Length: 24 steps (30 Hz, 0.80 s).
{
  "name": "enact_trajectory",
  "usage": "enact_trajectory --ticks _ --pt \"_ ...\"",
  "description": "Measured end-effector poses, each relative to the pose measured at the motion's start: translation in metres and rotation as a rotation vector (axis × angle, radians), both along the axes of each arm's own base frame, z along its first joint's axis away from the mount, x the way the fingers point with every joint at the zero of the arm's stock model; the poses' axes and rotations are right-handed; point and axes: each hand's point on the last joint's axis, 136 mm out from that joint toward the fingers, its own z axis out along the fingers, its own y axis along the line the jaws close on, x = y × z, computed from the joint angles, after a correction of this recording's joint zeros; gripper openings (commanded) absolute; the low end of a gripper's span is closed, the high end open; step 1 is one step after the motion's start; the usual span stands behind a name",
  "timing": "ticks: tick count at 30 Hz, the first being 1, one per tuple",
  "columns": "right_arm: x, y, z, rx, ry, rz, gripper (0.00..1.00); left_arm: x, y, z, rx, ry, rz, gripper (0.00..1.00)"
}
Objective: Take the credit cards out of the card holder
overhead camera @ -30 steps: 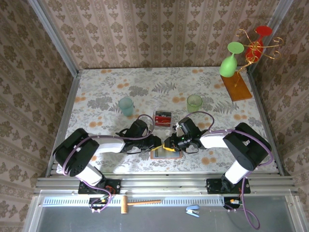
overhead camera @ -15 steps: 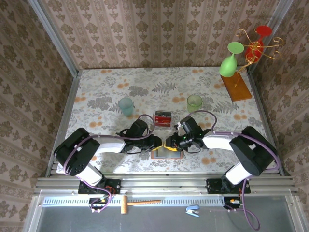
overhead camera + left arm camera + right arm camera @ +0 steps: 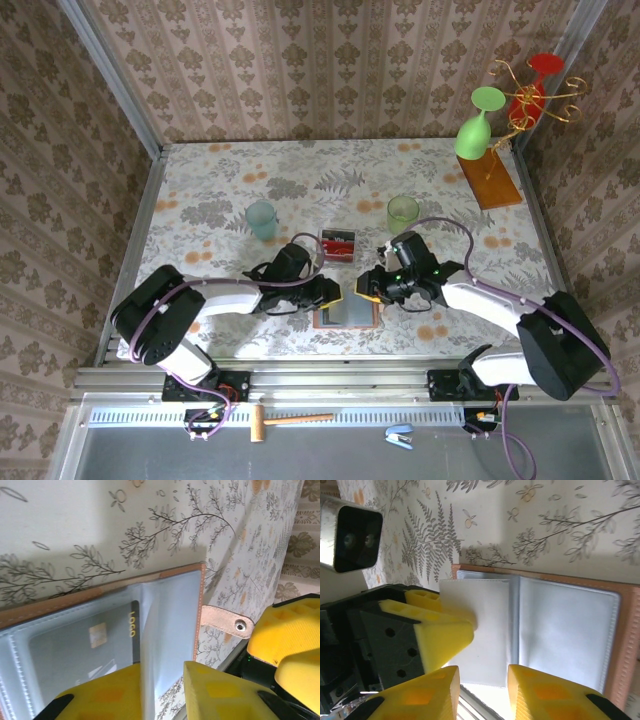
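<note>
The tan card holder (image 3: 346,315) lies open on the table, its grey-blue pockets facing up (image 3: 565,625). My left gripper (image 3: 332,293) (image 3: 162,672) is part open around one inner pocket leaf (image 3: 167,610) at the holder's left side. A credit card (image 3: 85,645) with a chip and the word LOGO shows through a pocket. My right gripper (image 3: 368,287) (image 3: 482,680) hovers over the holder's edge, open, with nothing between its fingers. The left gripper's yellow fingers (image 3: 445,635) stand a little apart around the pale leaf (image 3: 480,620) just beside it.
A small clear box (image 3: 337,243) with red cards stands just behind the holder. A teal cup (image 3: 261,219) and a green cup (image 3: 403,212) stand further back. A wooden stand (image 3: 490,178) with a green glass (image 3: 478,125) and a red glass (image 3: 530,95) is at the back right.
My right gripper has drawn back to the right, off the holder's middle, and its jaws have widened a little. The left gripper has stayed part open in the same place.
</note>
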Motion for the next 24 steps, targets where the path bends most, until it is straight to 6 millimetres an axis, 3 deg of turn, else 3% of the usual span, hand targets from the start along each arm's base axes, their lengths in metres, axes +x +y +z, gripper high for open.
enact_trajectory --ticks 12,24 --pt "0.002 -0.028 0.015 -0.026 -0.035 -0.059 0.33 0.001 -0.019 0.020 -0.036 -0.027 -0.040 0.38" --pt "-0.002 -0.043 0.020 -0.036 -0.057 -0.093 0.34 -0.001 -0.041 0.011 -0.025 0.001 -0.090 0.42"
